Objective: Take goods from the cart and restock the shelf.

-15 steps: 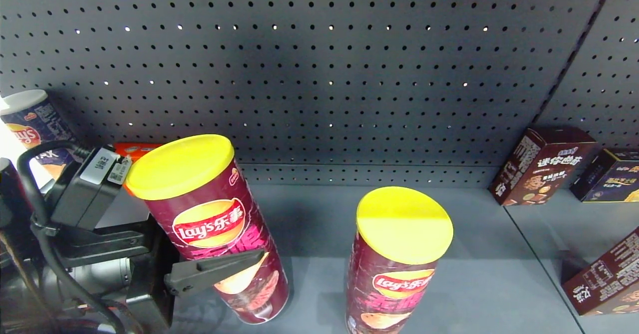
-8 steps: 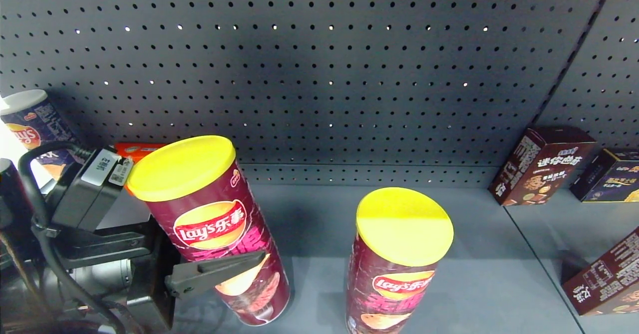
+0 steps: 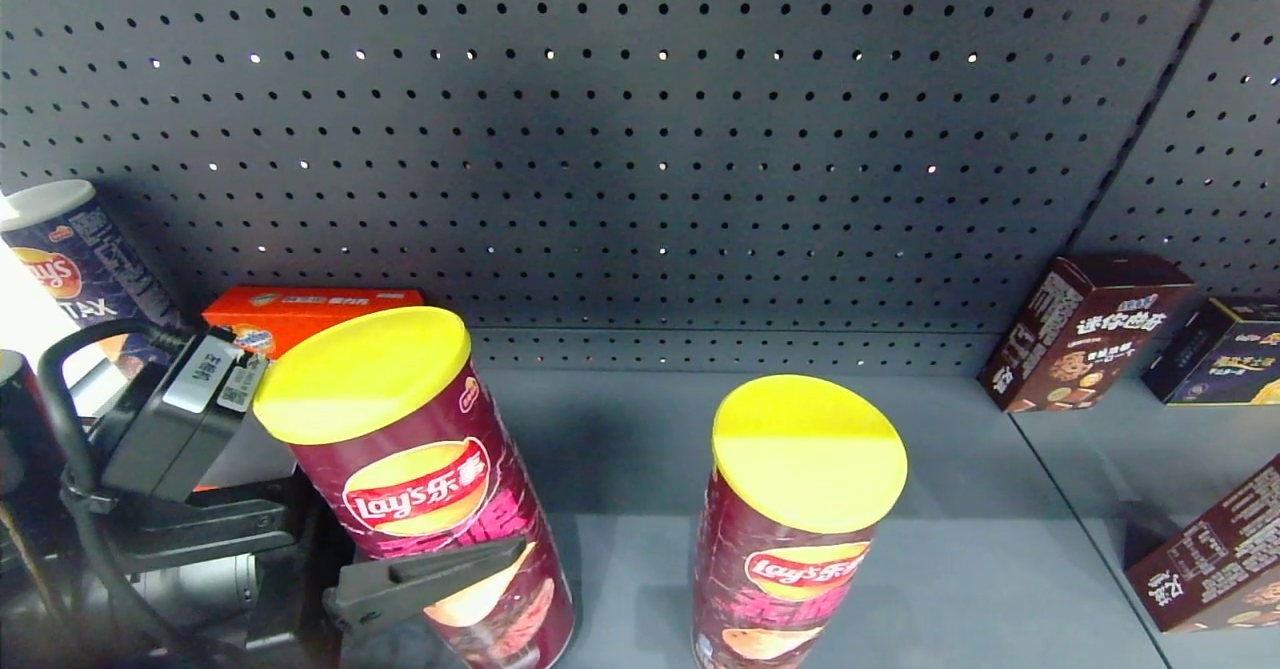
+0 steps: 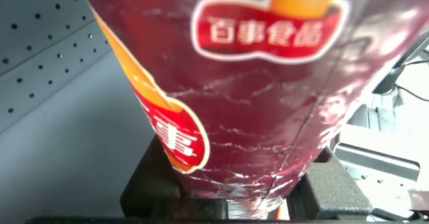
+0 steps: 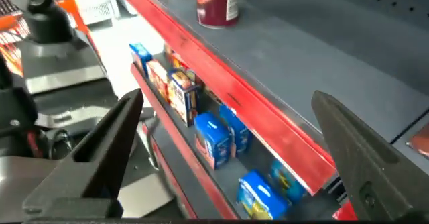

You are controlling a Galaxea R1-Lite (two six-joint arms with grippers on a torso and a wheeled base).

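Now the left gripper (image 4: 244, 194) has its fingers (image 3: 430, 574) clamped low on the chips can (image 3: 410, 449), leaning, base perhaps resting on the shelf (image 3: 640, 509), left of a second can (image 3: 800, 519); right gripper (image 5: 228, 96) gapes wide, empty.

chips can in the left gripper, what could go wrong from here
1. The held can leans, with the left gripper clamped low on its body; released like that, it may topple on the shelf.
2. The second can stands near on its right; a sideways swing could knock it over.
3. The orange box lies right behind; pushing deeper may bump it.
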